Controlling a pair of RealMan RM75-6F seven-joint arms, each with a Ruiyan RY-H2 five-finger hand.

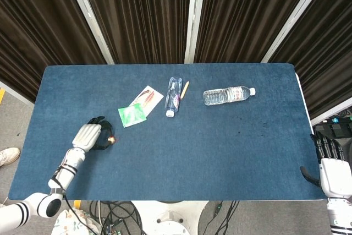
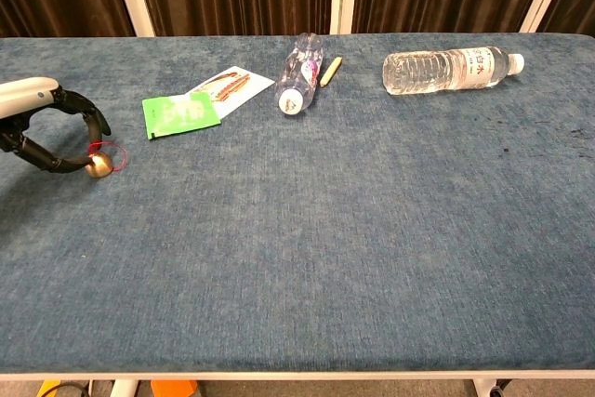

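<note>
I am curling my left hand (image 2: 42, 123) around the small brass bell with a red loop (image 2: 99, 164) on the left part of the counter, about midway between front and back; the fingertips are touching it, but it is not lifted yet. My right hand (image 1: 331, 170) is hanging open off the right edge. Both clear plastic bottles (image 2: 450, 70) are lying near the back edge, capped.

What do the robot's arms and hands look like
Both the left hand and the right hand have a white shell over the back and slim black fingers. The left forearm is white with narrow black bands, with a black cable running alongside it.
</note>
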